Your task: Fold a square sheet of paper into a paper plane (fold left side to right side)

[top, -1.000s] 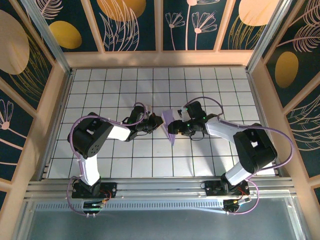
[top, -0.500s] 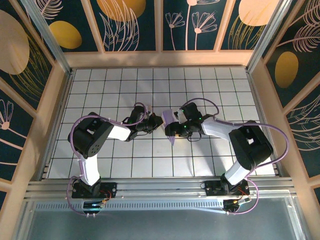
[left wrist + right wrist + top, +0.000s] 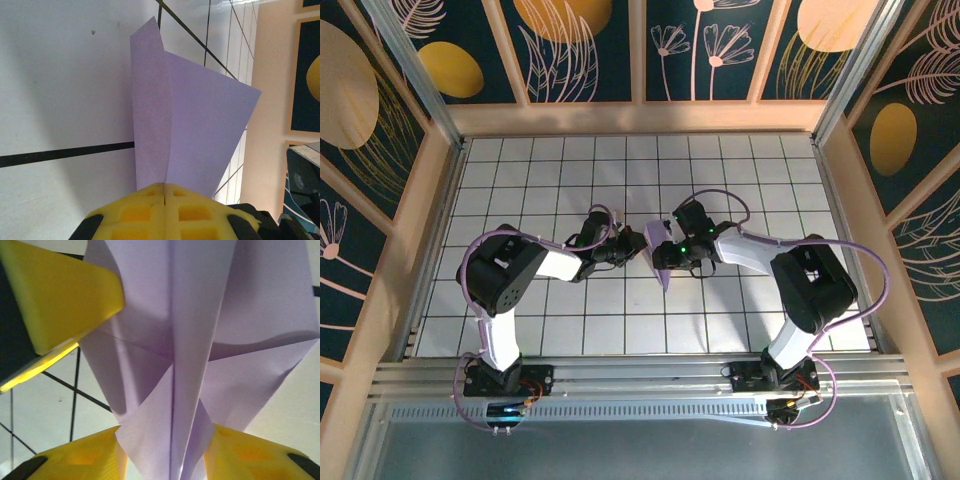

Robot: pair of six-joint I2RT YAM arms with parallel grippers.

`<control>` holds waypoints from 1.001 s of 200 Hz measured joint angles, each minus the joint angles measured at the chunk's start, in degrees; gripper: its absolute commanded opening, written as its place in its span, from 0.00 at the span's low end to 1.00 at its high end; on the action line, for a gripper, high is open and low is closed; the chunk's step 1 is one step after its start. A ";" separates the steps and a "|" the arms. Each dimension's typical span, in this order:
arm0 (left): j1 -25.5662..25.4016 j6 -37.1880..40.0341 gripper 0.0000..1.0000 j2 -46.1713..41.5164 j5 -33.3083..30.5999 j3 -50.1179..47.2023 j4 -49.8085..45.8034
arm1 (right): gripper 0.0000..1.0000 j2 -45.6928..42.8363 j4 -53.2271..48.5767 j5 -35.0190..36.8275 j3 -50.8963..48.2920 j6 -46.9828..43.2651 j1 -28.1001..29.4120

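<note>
The square sheet of paper is folded into a narrow lavender paper plane that hangs above the grid table between both grippers, point toward the near edge. My left gripper is shut on the plane's left flap; its yellow pads meet on the paper. My right gripper comes in from the right. Its yellow fingers stand apart on either side of the plane's folded keel, just touching the loose outer flaps. The left gripper's finger shows at the upper left of the right wrist view.
The white grid table is bounded by wooden walls on the left, back and right. An aluminium rail runs along the near edge by the arm bases.
My right gripper has slid left onto the plane and its jaws have narrowed around the keel. The left gripper and the paper have stayed put.
</note>
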 measured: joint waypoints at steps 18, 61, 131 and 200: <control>0.00 0.00 0.00 0.00 0.00 0.22 0.00 | 0.34 0.00 -0.72 1.14 0.37 -0.33 0.26; 0.00 0.02 0.00 0.24 0.00 0.76 -0.39 | 0.23 0.07 -1.20 2.21 0.42 -0.68 0.35; -0.09 0.04 0.00 1.01 0.00 1.22 -1.27 | 0.21 2.47 -1.14 3.06 0.48 -0.52 1.44; -0.11 3.13 0.46 -1.90 -3.54 1.05 -5.22 | 0.03 3.23 -2.56 5.03 3.08 1.66 1.84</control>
